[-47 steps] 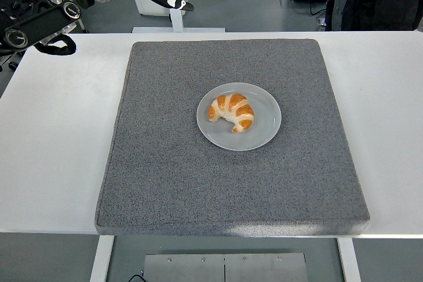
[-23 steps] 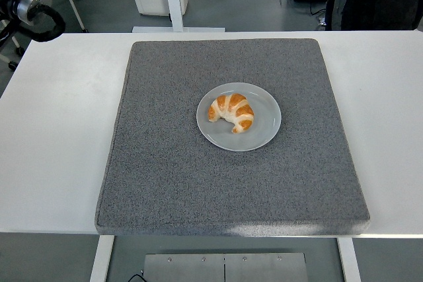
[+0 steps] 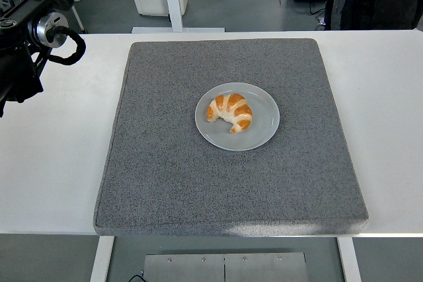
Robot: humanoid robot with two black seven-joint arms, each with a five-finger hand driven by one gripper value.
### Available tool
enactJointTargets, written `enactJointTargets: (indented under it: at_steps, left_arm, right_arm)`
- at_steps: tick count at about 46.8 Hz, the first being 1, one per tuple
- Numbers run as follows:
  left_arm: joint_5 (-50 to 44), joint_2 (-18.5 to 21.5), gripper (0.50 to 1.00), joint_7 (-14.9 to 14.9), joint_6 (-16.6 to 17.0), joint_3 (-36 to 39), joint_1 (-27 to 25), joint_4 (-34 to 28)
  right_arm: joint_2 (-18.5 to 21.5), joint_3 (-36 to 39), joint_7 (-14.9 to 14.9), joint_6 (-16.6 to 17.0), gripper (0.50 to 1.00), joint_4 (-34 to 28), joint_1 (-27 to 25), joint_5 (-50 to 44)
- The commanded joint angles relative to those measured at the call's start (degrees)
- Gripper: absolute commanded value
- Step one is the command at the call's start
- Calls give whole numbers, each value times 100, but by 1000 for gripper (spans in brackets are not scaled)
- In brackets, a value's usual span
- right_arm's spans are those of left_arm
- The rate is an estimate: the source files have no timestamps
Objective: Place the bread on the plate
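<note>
- With the bread [image 3: 230,112] already lying on the plate [image 3: 264,130] at mat [image 3: 165,176] centre, nothing left but a clean retreat.
- Best done by keeping the left arm [image 3: 30,28], up at ten o'clock off the mat, high and wide of the plate, well apart from the bread.
- Cannot tell whether the left hand is released or clenched; hidden from view.
- No right arm in sight.
- No brands, labels or readable writing anywhere on plate, mat or table [image 3: 59,150].
</note>
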Motion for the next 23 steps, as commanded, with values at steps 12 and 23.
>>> enactJointTargets:
  at_steps: [12, 23]
  left_arm:
    - [-600, -752, 992, 430, 132, -705, 453, 275]
    - [-1093, -884, 993, 824, 281, -1646, 770, 275]
  right_arm:
    - [0, 5, 0, -1, 1000, -37, -14, -1]
    - [0, 40, 0, -36, 1000, -37, -32, -1]
